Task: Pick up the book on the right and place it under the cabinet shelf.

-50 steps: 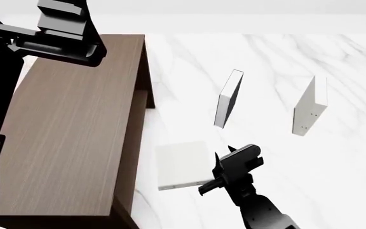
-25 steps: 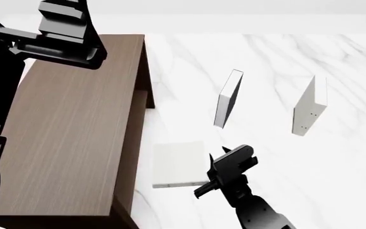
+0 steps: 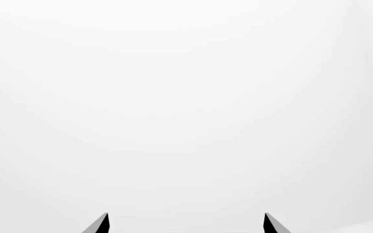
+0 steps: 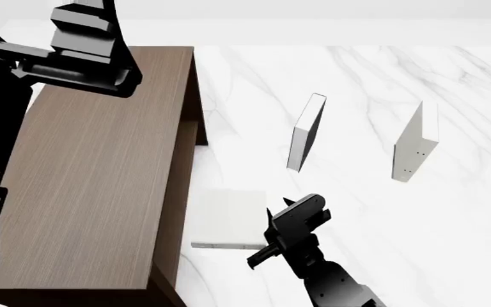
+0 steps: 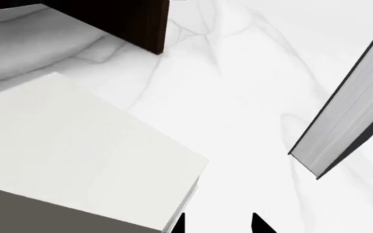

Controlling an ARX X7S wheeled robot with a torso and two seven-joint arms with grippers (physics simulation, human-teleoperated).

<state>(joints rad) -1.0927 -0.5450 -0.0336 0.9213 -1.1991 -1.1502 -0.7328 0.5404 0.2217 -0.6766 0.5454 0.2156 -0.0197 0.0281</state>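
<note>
The book (image 4: 416, 142), white with a pale grey spine and two tiny dots, stands on edge at the far right, untouched. The dark brown cabinet shelf (image 4: 92, 179) fills the left; its leg (image 5: 134, 24) shows in the right wrist view. Another white book (image 4: 228, 217) (image 5: 76, 145) lies flat with its left edge just short of the cabinet. My right gripper (image 4: 286, 206) (image 5: 217, 224) sits right beside that flat book's right edge, narrowly open with nothing between its fingers. Held high over the cabinet's far left corner, my left gripper (image 4: 84, 57) (image 3: 185, 223) is open and empty.
A book with a black face (image 4: 307, 131) (image 5: 348, 116) stands on edge between the flat book and the right one. White marble floor (image 4: 357, 77) stretches to the right of the cabinet. The left wrist view shows only blank white.
The flat white book has slid left towards the cabinet. My right gripper has moved left alongside it. The two standing books are unmoved.
</note>
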